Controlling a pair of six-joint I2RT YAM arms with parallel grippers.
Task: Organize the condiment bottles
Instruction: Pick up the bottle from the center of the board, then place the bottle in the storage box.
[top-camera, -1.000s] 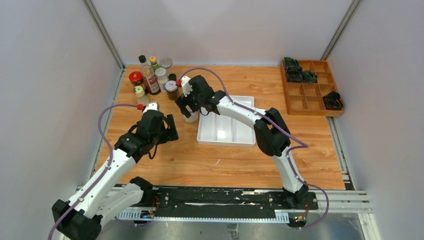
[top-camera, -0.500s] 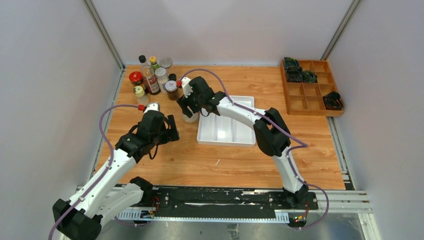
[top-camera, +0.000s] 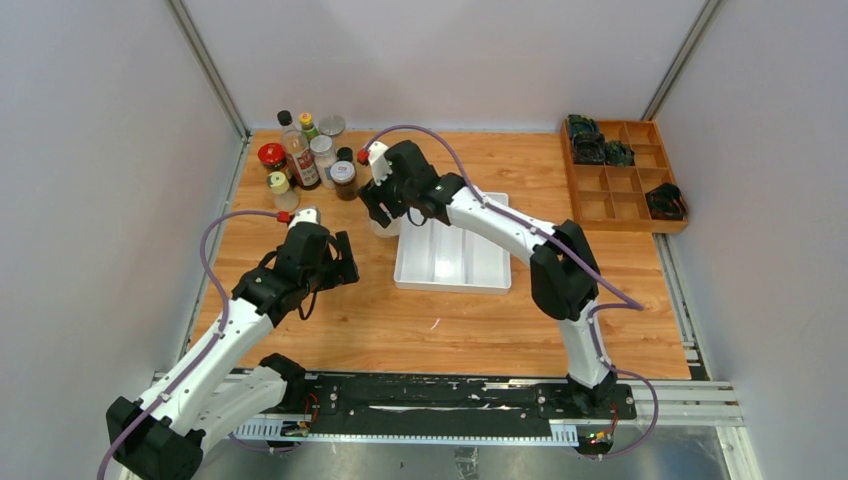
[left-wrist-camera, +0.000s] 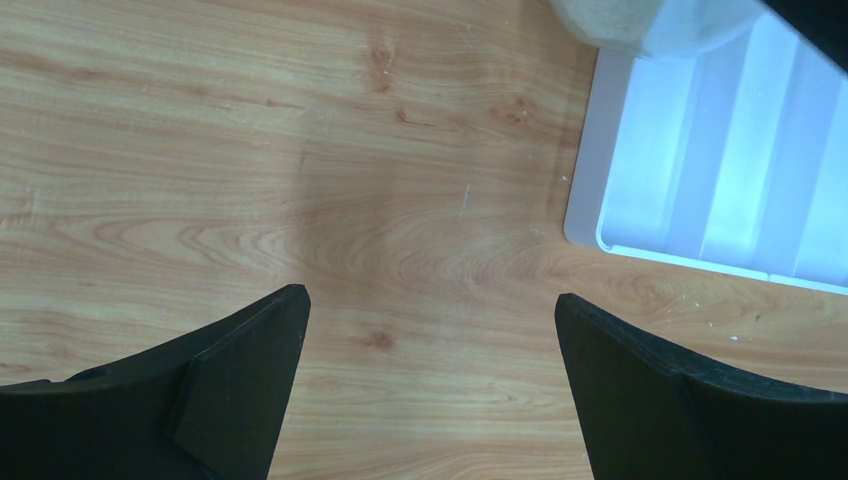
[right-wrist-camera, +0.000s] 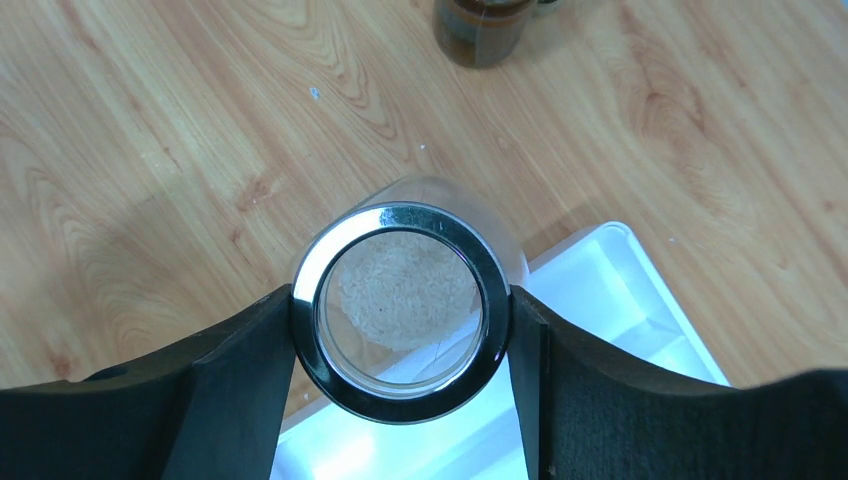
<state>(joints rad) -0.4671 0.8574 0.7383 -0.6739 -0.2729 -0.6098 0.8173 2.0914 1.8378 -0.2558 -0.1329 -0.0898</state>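
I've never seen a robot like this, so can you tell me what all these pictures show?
Those are two robot arms bolted to a wooden table. The wide picture looks down from above. The other two come from little cameras on each wrist. The right arm has its jaws shut on a clear jar with a silver rim and pale grains inside, at the left edge of a white tray. The left arm has its jaws open over bare wood, holding nothing. More bottles stand in the far left corner, and a wooden box with dark things sits far right.

Right arm (top-camera: 500, 225) extended, jaws gripping a jar (right-wrist-camera: 400, 310); left arm (top-camera: 225, 335) bent, jaws apart.
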